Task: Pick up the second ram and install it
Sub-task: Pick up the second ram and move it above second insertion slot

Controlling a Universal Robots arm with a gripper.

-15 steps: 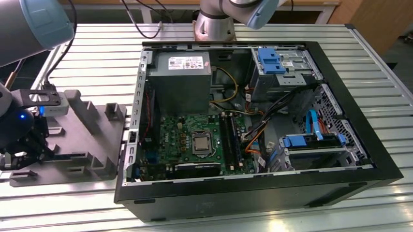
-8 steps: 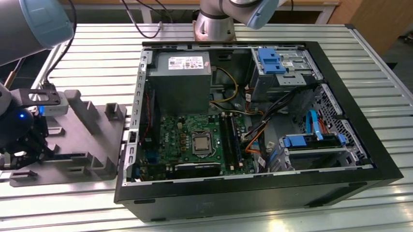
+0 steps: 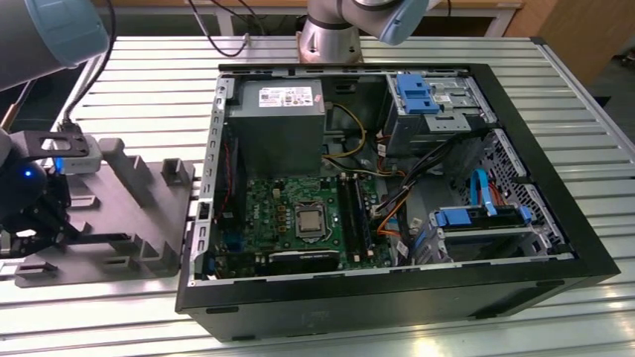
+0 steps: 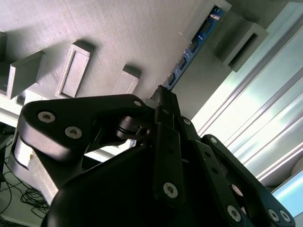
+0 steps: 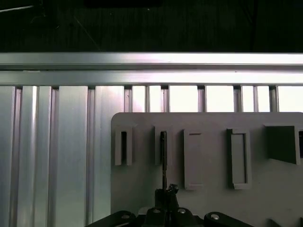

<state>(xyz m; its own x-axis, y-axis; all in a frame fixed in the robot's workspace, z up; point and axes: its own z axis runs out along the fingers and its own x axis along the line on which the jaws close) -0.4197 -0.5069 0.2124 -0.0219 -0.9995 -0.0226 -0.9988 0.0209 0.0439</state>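
Closest to both wrist cameras is the pincer (image 4: 162, 97). Its two black fingers are drawn narrow and pressed onto the near end of the second ram (image 4: 194, 45). This slim dark stick stands on its long edge on the grey tray (image 4: 118, 33), and its far end reaches in among the raised blocks. In the first wrist view it appears edge-on, as a thin dark line running from the fingertips into a slotted block.

In the exterior view the pincer is at the far left, at the end of the tray, which lies on the slatted metal surface (image 3: 149, 82). On the exterior view's right of the tray lies the open computer case (image 3: 397, 297). Inside it are the green motherboard (image 3: 278, 216) and its long black slots (image 3: 352, 216), well apart from the ram.
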